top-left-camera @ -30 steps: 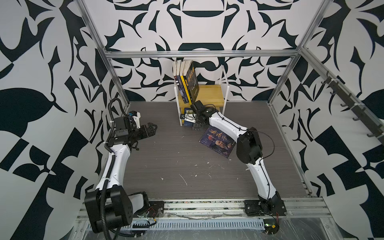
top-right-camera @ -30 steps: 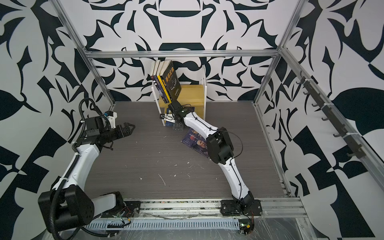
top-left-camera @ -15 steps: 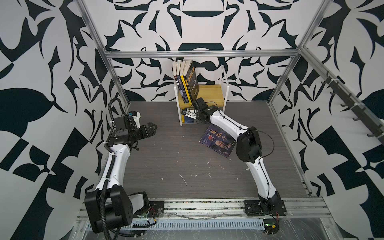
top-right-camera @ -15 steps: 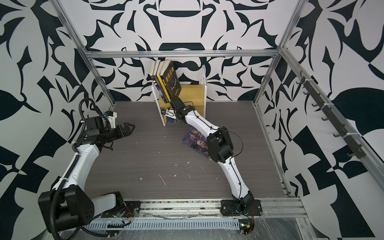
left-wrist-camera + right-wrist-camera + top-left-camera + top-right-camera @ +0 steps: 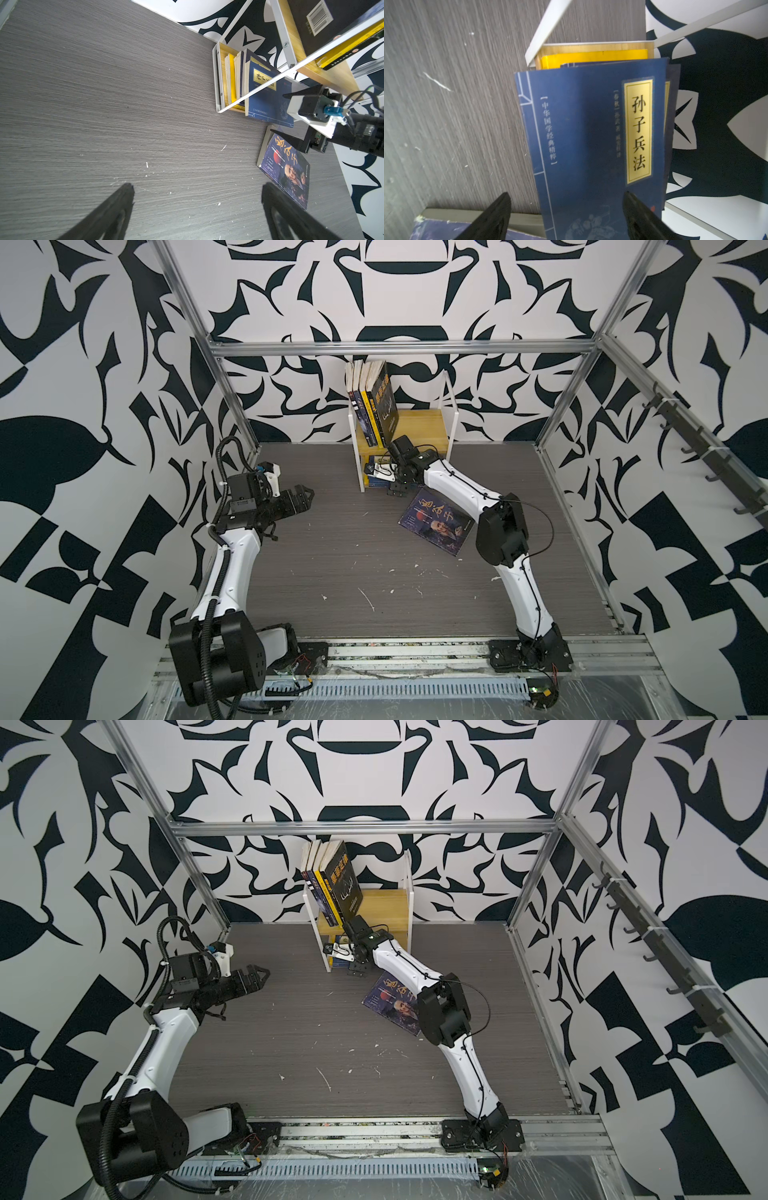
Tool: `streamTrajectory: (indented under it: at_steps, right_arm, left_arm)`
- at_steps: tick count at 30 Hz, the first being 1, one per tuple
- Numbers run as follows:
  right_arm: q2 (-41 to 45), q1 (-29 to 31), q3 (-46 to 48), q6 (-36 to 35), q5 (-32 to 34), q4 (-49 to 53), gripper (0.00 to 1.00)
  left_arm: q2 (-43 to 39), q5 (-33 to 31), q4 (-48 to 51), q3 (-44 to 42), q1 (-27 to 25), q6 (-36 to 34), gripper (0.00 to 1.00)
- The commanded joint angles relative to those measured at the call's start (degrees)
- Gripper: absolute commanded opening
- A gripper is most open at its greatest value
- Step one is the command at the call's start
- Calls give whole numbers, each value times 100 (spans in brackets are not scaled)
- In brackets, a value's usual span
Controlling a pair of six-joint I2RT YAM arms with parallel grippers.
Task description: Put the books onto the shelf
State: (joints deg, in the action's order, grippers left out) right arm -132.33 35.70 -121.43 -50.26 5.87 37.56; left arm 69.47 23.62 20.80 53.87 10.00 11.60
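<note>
A grey wood-grain table, flecked with white scuffs, sits inside black-and-white patterned walls framed by aluminium rails, with dark hooks lining one side.

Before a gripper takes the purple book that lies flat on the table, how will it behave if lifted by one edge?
The purple book looks like a thick paperback, so held by one edge it would probably droop and fan open. It lies flat on the table, so a push would likely slide it, not tip it.
</note>
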Motion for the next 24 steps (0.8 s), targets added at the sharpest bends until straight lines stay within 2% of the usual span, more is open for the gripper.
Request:
streamTrajectory:
  at_steps: [1,3,8,12,21,24]
  right_arm:
    - [275,-28,239,-244,363,-380,87]
    - [201,-22,216,-273,468,-551,83]
    - [79,-64,-2,-293,748,-751,64]
    - [33,-87,-132,-269,775,-826,52]
    - [-127,-160,-361,-230,701,-900,45]
    - [-12,-151,-332,-278,372,-575,62]
  left_arm:
    - [-51,105,-33,-4,28,39,99]
    - [-56,101,-38,8,24,36,100]
    - [-63,94,-37,-1,23,28,100]
    - [-64,97,-35,-6,21,18,100]
    - [-49,93,-49,-16,31,20,100]
    - [-60,98,-48,-18,39,18,100]
